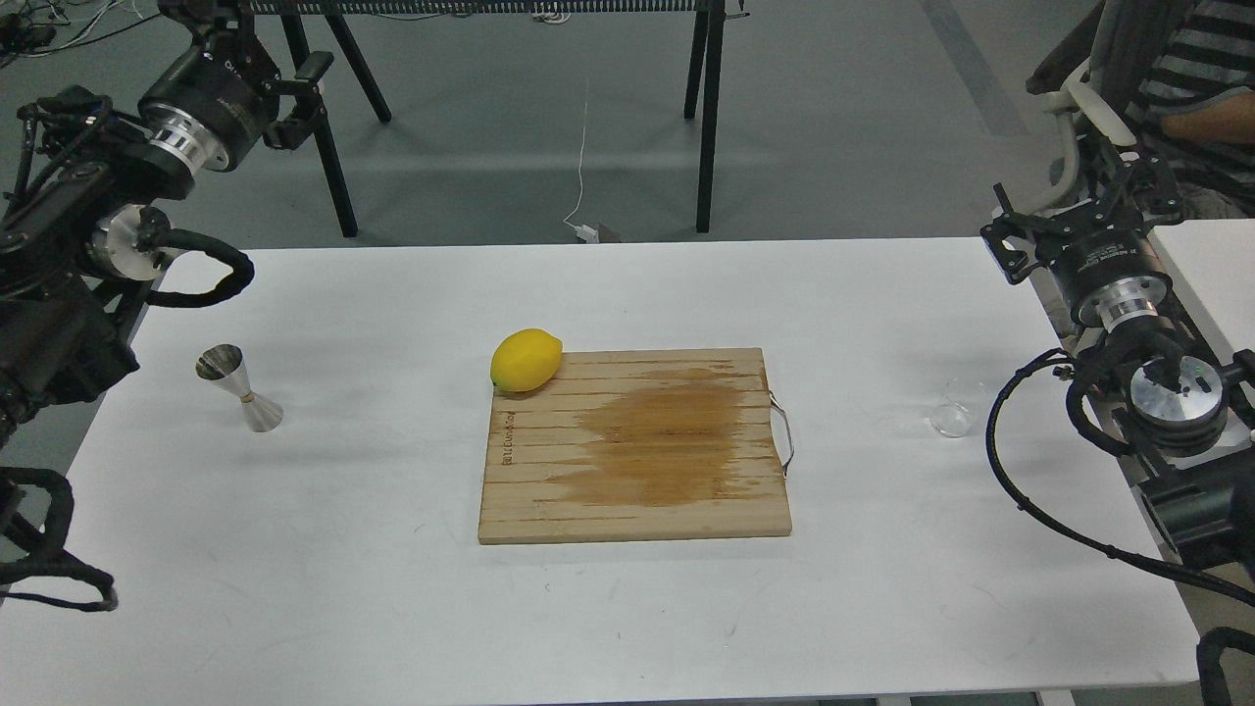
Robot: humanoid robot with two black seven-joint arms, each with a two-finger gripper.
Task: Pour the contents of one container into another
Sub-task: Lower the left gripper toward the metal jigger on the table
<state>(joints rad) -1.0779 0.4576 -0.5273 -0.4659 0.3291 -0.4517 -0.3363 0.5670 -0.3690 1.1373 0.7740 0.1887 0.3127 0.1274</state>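
- steel jigger [240, 388] stands upright on the white table [392, 588], left side
- glass cup [951, 417] far right
- my left gripper [299, 93] and right gripper [1020, 245] hover apart; jaw widths i cannot tell

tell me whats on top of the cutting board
A lemon sits on the cutting board's back left corner, and a dark wet-looking stain spreads across its middle. What lies beneath the board is hidden.

A steel jigger [240, 388] stood at the table's [392, 608] left, a glass cup [951, 417] at its right, well apart. Between them a lemon [526, 360] rested on a stained cutting board [633, 446].
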